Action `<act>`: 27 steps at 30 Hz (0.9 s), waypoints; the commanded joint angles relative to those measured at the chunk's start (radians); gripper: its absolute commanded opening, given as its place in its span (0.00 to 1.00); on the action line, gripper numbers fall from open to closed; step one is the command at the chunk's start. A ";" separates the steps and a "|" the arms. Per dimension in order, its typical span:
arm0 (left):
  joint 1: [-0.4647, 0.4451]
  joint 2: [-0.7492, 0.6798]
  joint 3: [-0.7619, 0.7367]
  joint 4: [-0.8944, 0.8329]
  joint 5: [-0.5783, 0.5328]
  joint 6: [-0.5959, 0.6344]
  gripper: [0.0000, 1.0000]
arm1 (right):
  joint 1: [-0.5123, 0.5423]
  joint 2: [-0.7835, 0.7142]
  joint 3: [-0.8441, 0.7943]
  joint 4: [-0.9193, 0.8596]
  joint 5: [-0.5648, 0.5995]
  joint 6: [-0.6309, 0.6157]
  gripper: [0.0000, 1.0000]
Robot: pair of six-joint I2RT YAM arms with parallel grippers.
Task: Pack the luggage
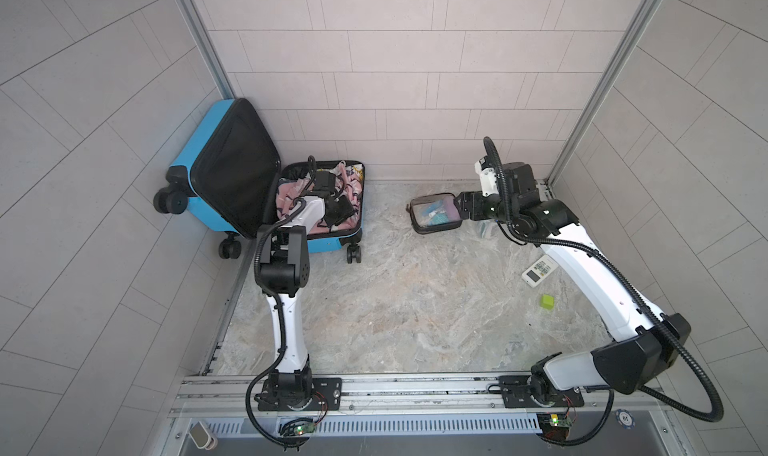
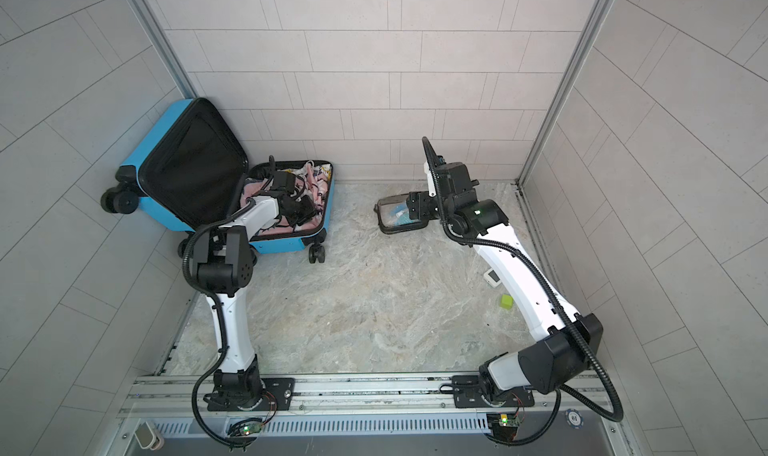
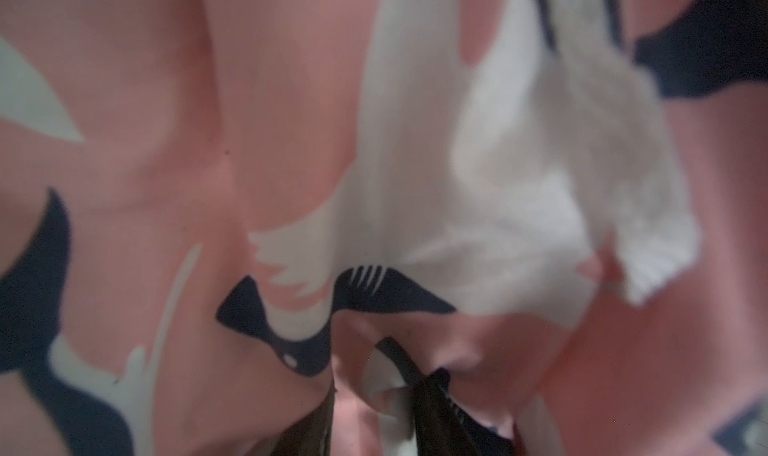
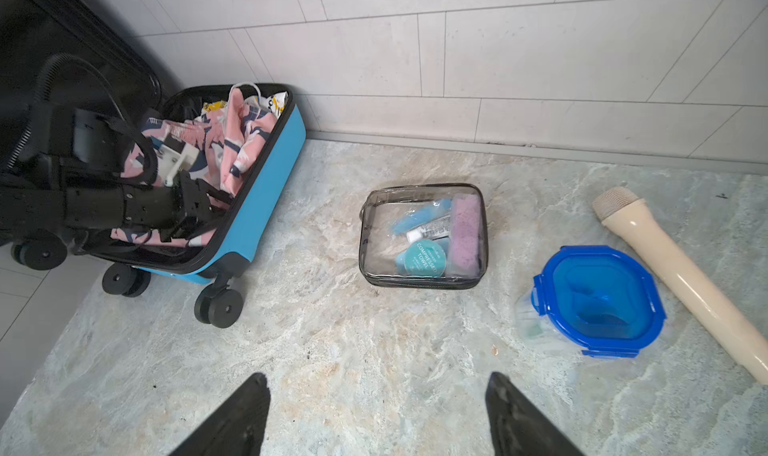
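Note:
The bright-blue luggage (image 1: pixel 328 244) (image 2: pixel 282 246) (image 4: pixel 270 171) lies open in the back left corner, its black-lined lid leaning on the wall. Pink patterned cloth (image 3: pixel 166 100) (image 1: pixel 291 190) fills its base. My left gripper (image 1: pixel 334 217) (image 2: pixel 299 214) (image 3: pixel 382 387) is down in that cloth. Its dark fingers are partly closed, with folds of cloth between them. A clear black-trimmed pouch (image 1: pixel 432 217) (image 2: pixel 395 221) (image 4: pixel 422 233) of toiletries lies on the table. My right gripper (image 1: pixel 459 208) (image 4: pixel 378 377) hovers open beside it, holding nothing.
A blue-lidded container (image 4: pixel 598 300) and a beige microphone-shaped object (image 4: pixel 665 275) lie to the right of the pouch. A white remote (image 1: pixel 539 271) (image 2: pixel 491 276) and a green cube (image 1: pixel 547 301) (image 2: pixel 506 301) sit beside the right arm. Tiled walls close in the back and both sides.

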 commanded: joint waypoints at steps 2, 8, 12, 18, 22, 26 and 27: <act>-0.005 0.043 0.034 0.001 -0.005 -0.020 0.36 | -0.008 -0.049 -0.007 0.014 0.006 -0.018 0.85; -0.005 -0.074 0.021 0.008 -0.031 -0.002 0.48 | -0.035 -0.065 -0.018 0.004 0.032 -0.028 0.90; -0.005 -0.190 0.046 -0.030 -0.055 0.027 0.55 | -0.064 -0.047 -0.012 -0.021 0.060 -0.015 0.90; -0.010 -0.381 0.040 -0.072 -0.067 0.092 0.60 | -0.071 -0.018 -0.005 -0.033 0.074 -0.010 0.90; -0.021 -0.537 -0.048 -0.071 -0.053 0.108 0.61 | -0.062 0.019 -0.016 -0.002 0.017 0.014 0.88; -0.039 -0.744 -0.245 -0.032 -0.067 0.094 0.62 | -0.012 0.085 0.006 0.002 0.025 0.027 0.86; -0.039 -0.806 -0.310 -0.017 -0.074 0.088 0.63 | 0.007 0.107 0.018 0.000 0.037 0.022 0.85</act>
